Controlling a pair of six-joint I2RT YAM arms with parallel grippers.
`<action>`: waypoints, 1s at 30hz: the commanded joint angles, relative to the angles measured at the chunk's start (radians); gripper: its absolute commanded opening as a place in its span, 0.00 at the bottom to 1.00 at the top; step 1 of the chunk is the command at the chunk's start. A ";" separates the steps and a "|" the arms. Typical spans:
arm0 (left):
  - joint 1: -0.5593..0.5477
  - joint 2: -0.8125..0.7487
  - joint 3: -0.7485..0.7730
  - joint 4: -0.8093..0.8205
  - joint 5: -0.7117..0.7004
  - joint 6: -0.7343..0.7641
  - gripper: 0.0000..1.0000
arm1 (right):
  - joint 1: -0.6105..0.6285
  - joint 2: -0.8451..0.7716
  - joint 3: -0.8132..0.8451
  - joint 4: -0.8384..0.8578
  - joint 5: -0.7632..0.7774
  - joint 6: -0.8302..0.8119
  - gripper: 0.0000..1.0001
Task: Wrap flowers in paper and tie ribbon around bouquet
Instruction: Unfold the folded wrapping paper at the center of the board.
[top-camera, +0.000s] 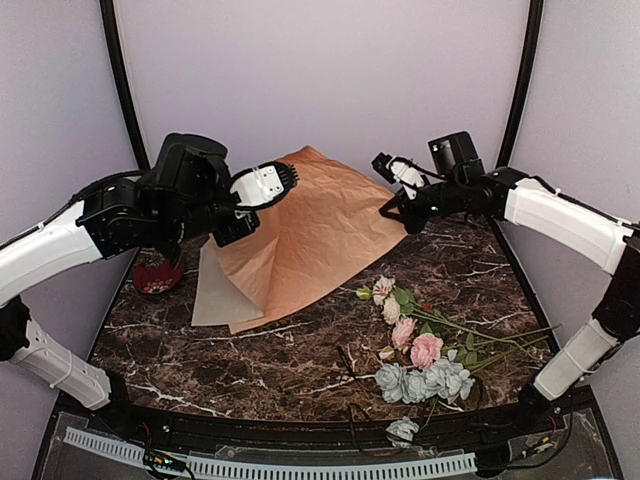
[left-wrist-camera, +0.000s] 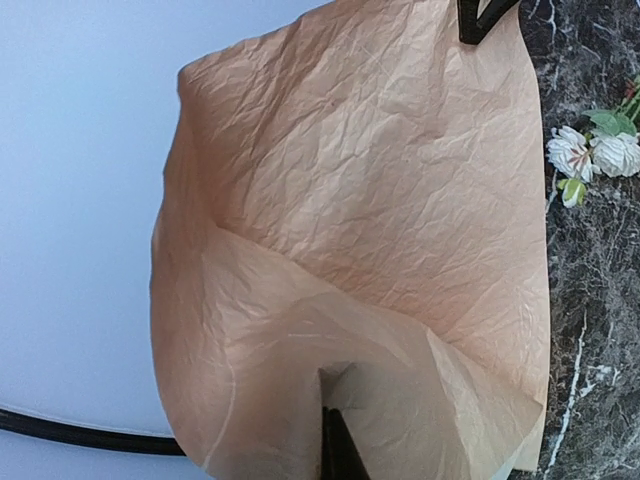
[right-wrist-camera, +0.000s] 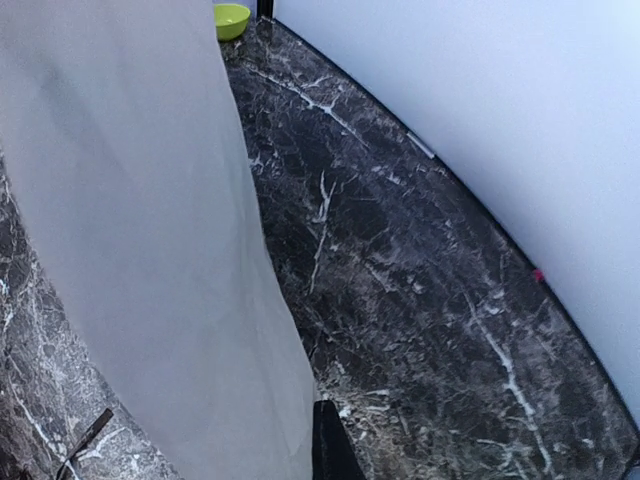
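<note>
Both arms are up over the back half of the black white-veined marble table (top-camera: 250, 350).

- The large crinkled wrapping paper (top-camera: 320, 230), peach-orange face up, is tented between the two arms. Its peak is toward the back wall and its near edge trails on the marble. A beige underside corner shows at the near left.
- The left gripper (top-camera: 285, 180) is pinched tight on the sheet's left side. Its wrist view shows the paper (left-wrist-camera: 380, 200) folding straight into the closed fingertips.
- The right gripper (top-camera: 390, 206) is clamped at the sheet's right edge. From its own camera the pale face of the paper (right-wrist-camera: 130, 220) hangs right beside the finger, so I take it as gripping the sheet.
- The loose artificial roses (top-camera: 420, 350), pink, white and pale blue on thin green stems, lie unwrapped at the near right, apart from the paper.
- Their long axis runs across the table, with the heads toward the centre and the stems pointing out to the right. They sit in front of and to the right of the sheet, on the right arm's side.

Judgement: the sheet needs to be laid flat near the flowers. The right arm is the closer one to fetch them.
</note>
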 joint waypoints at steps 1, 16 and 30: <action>-0.006 -0.129 0.112 -0.063 -0.020 0.050 0.00 | 0.000 -0.131 0.197 -0.101 0.018 -0.064 0.00; -0.015 -0.274 0.110 -0.118 0.342 0.023 0.00 | 0.081 -0.483 0.121 0.098 0.163 -0.183 0.04; 0.002 -0.197 0.270 -0.133 0.248 -0.392 0.00 | 0.088 -0.126 0.183 0.411 0.606 -0.230 0.54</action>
